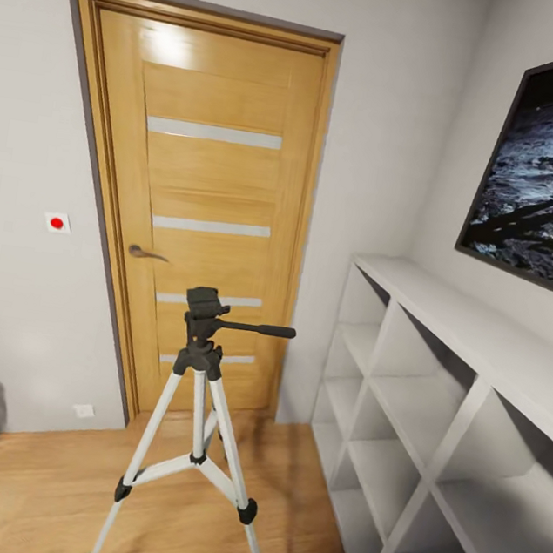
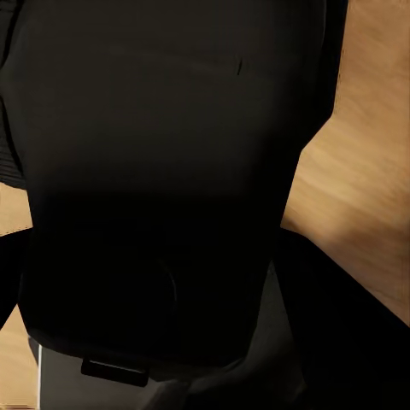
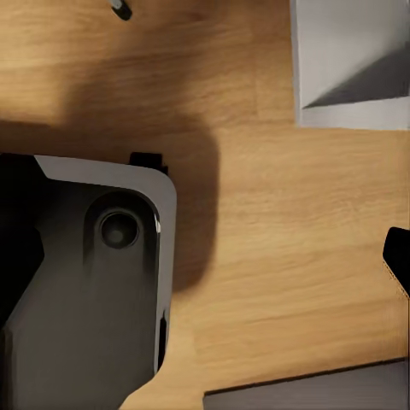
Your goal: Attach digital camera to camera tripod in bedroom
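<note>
The silver-legged, black-headed camera tripod (image 1: 196, 423) stands on the wood plank floor (image 1: 27, 488) before the oak door (image 1: 207, 205); whether either arm's fingers are clenched or released cannot be told.

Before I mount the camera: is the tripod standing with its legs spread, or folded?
Spread and upright. The tripod stands on the floor, legs splayed apart, before the door.
</note>
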You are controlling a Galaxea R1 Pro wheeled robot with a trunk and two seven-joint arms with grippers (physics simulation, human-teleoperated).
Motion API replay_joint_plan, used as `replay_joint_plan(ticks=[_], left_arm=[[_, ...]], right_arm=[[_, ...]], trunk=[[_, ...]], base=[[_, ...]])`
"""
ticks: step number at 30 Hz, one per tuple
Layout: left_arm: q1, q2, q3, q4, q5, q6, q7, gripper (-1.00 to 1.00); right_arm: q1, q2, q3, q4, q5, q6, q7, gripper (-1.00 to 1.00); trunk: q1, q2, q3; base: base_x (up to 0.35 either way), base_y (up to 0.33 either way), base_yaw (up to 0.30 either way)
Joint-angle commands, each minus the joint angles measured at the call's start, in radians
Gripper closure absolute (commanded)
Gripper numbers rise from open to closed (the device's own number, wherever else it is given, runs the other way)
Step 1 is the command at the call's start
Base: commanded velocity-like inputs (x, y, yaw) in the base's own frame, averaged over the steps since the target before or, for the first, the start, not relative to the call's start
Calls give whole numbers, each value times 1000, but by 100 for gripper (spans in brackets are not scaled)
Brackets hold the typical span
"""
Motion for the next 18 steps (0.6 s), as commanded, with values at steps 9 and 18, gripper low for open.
replay_joint_plan(ticks=[9, 18], left_arm=[[0, -3, -9, 0, 6, -1, 2, 100], [0, -7, -10, 0, 5, 3, 2, 100]], right_arm=[[0, -2, -8, 2, 5, -4, 3, -100], [0, -2, -8, 2, 5, -4, 3, -100]], trunk=[[0, -1, 0], [0, -1, 0]], base=[[3, -3, 300], [0, 0, 300]])
